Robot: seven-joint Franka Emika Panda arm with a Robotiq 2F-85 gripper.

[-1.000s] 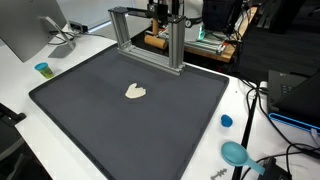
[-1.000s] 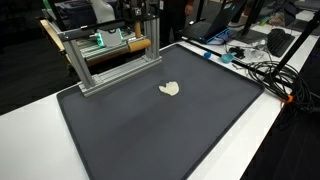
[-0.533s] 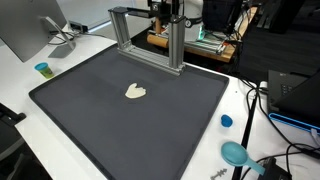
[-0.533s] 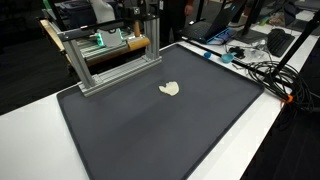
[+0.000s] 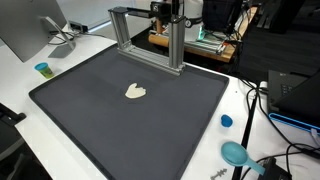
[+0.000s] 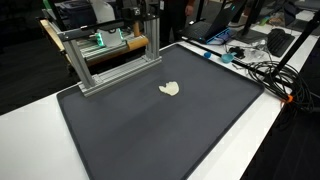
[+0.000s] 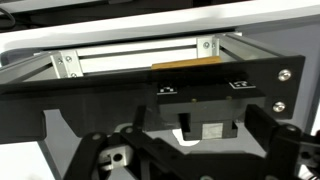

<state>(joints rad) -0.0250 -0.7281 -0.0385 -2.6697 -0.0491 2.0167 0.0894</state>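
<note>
Here the end effector (image 5: 164,12), jaws apart, hangs above the metal frame (image 5: 176,45) edging the mat (image 5: 120,125).

Gripper (image 5: 165,12): jaws were out of sight in both exterior views. Wrist view: its body below the frame was dark and blurred, base cut off by the bottom edge. Pale scrap (image 5: 135,92) before the frame: too small to identify. Monitor (image 5: 22,30), well apart from the frame: cropped.

Cream scrap (image 5: 135,91) on a dark grey mat (image 5: 100,125), silver frame (image 5: 176,45), small blue cap (image 5: 226,121).
</note>
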